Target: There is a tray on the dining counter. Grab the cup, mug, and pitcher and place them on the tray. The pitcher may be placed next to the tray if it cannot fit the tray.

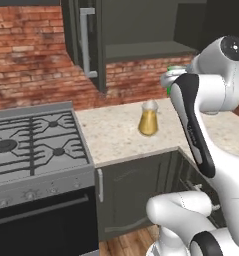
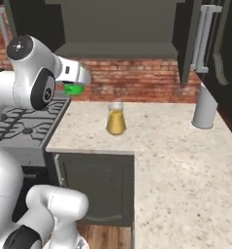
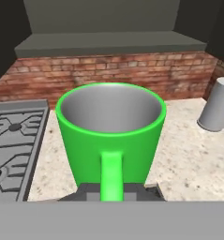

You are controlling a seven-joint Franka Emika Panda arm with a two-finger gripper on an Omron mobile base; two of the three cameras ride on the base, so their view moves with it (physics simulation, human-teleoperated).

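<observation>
A: What sits closest to the hand camera?

B: The mug point(image 3: 111, 136), bright green, upright, its grey inside facing up and its loop handle running straight down into the gripper point(image 3: 111, 191). The claw is clenched on that handle, with the mug held up above the counter point(image 3: 188, 159).

A: Do the base cameras show the same?

B: Far less. From the right base view just a green sliver of the mug point(image 2: 74, 89) peeks out under the white wrist. From the left, the arm covers nearly all of it; a bit of green point(image 1: 169, 90) shows at the forearm's edge.

A: And beyond the mug?

B: The pitcher point(image 2: 116, 118), amber liquid inside, stands on the beige counter, apart from the mug. The left base view shows it too point(image 1: 148, 118); in the hand view the mug fills the middle.

A: Farther still?

B: A grey tapered vessel point(image 2: 204, 108) near the brick wall point(image 2: 137, 80), on the right. The stove point(image 1: 33, 142) lies left of the counter.
</observation>
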